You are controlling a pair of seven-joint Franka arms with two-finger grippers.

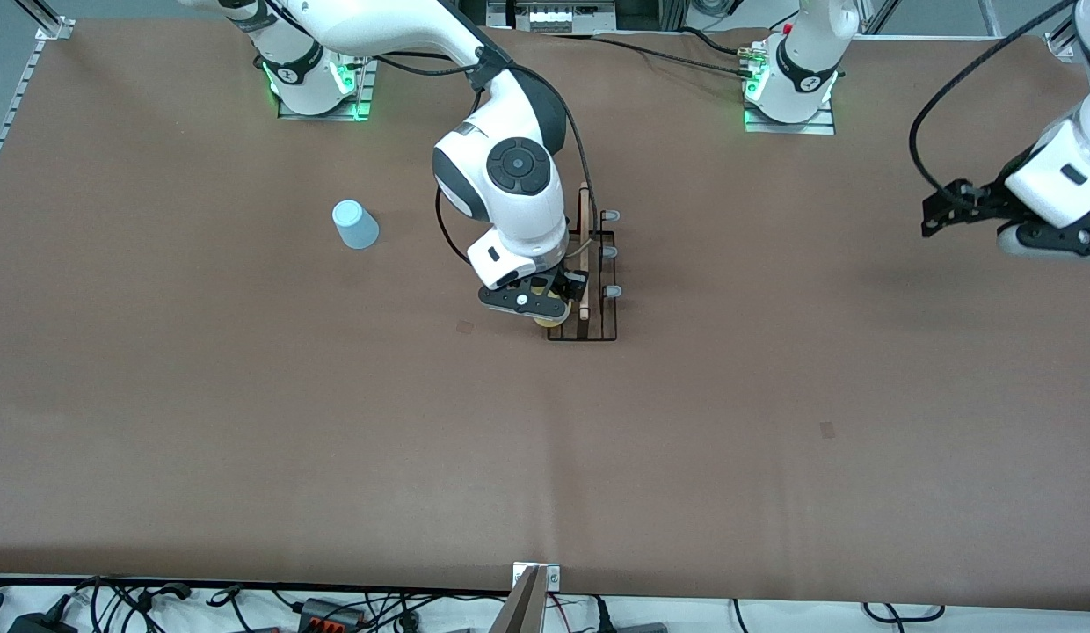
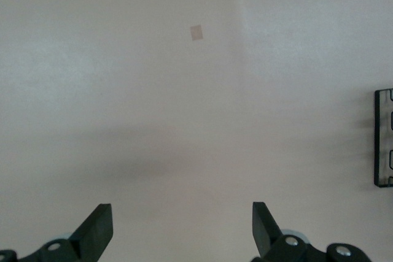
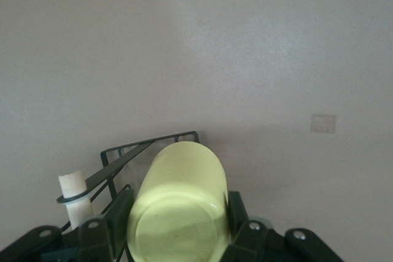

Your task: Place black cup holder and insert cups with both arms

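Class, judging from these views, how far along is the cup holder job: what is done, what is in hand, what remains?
Done: the black cup holder stands on the table. In hand: the right gripper, shut on the yellow cup, is at the holder. Left: the light blue cup sits on the table. The left gripper waits open.

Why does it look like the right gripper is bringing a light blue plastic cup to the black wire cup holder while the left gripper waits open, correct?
Not quite: the right gripper is shut on a yellow plastic cup, as the right wrist view shows. The light blue plastic cup stands on the table toward the right arm's end. The black wire cup holder and open left gripper are right.
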